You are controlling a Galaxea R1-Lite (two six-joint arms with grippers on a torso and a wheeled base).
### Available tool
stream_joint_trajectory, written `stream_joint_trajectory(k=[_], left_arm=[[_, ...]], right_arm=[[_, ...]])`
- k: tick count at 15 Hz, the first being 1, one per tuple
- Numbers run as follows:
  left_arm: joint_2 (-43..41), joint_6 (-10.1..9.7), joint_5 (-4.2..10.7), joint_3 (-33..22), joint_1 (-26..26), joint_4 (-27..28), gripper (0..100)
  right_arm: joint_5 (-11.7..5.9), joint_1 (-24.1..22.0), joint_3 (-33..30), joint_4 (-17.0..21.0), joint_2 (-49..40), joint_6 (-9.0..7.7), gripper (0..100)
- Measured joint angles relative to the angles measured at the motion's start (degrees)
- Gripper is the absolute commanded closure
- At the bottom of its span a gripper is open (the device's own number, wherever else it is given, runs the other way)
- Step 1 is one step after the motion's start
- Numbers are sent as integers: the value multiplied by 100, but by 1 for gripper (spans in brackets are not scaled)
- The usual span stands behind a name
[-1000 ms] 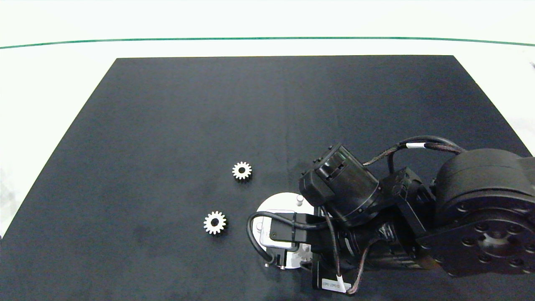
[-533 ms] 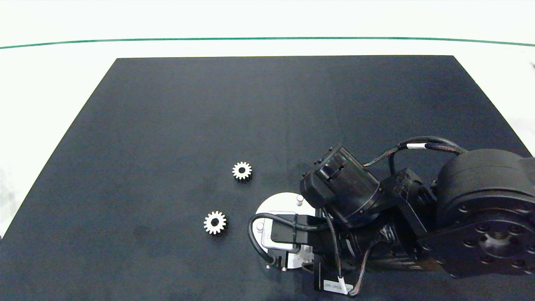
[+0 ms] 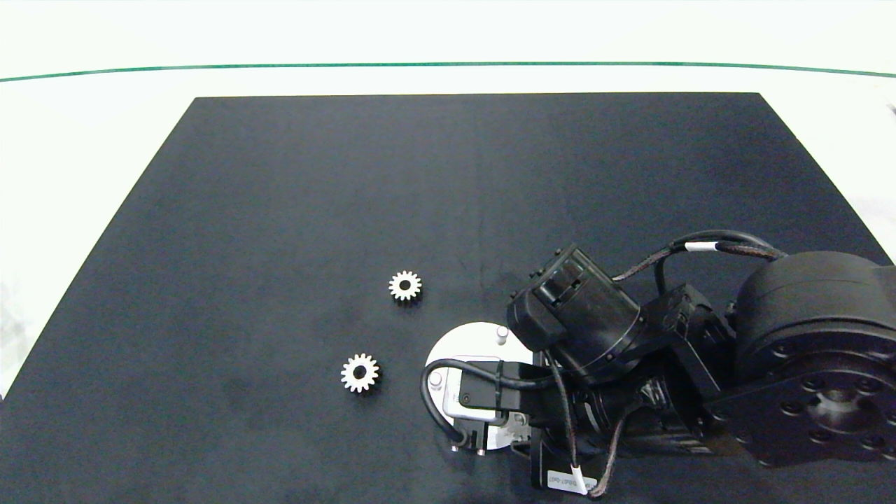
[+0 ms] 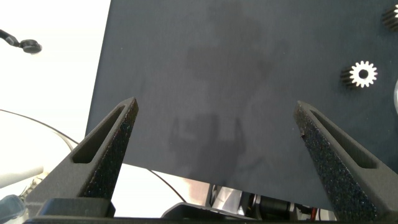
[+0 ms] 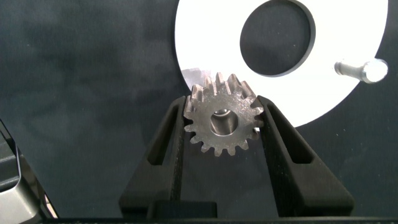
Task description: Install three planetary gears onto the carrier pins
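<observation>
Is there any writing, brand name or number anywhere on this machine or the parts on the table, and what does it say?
White tag on the cable under the right arm: carries dark print, too small and blurred to read.
White band on the upper cable: no print can be made out.
Gear held in the right gripper, white disc, black mat: no text or markings.

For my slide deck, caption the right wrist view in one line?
Right claw grips a planetary gear above the carrier disc, one pin visible.
</observation>
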Motion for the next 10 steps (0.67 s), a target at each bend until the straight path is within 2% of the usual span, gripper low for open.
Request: stream_joint_trajectory(k=[8,9,10], left_arm=[[11,16,0,72,-24,-5,0],[11,13,0,72,-24,-5,0],[11,20,0,72,-24,-5,0]], right_arm=[[-30,13,1,-16,24,13,75],[-30,17,-2,-20,27,17,0],[-30,17,-2,-22,27,28,0]])
